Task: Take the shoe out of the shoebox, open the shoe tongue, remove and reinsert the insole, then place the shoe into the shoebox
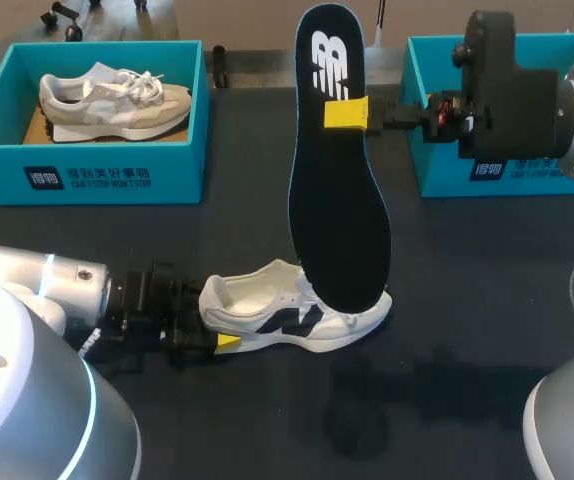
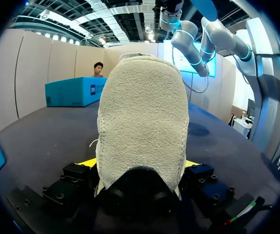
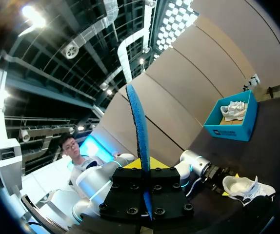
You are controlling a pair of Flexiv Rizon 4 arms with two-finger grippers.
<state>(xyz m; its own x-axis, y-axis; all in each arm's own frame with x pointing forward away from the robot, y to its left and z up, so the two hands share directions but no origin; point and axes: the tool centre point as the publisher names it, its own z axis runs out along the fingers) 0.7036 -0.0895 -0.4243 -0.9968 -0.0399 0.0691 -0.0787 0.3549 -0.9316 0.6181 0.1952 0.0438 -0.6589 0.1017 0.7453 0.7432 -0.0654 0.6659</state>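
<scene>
- On the counter point(image 1: 467, 300), the white shoe point(image 1: 287, 315) stands upright, its heel clamped between the left jaws.
- Above it, the right jaws pinch the black insole point(image 1: 337, 180), hanging toe-down over the forefoot.

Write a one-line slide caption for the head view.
Left gripper holds the sneaker by its heel while right gripper holds the insole upright over it.

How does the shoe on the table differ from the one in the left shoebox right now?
The table shoe is white with a dark side mark; the boxed shoe is grey and beige. The left gripper clamps the table shoe's heel; the boxed shoe lies untouched in its shoebox. Both stand on their soles, toes toward the robot's right.
</scene>
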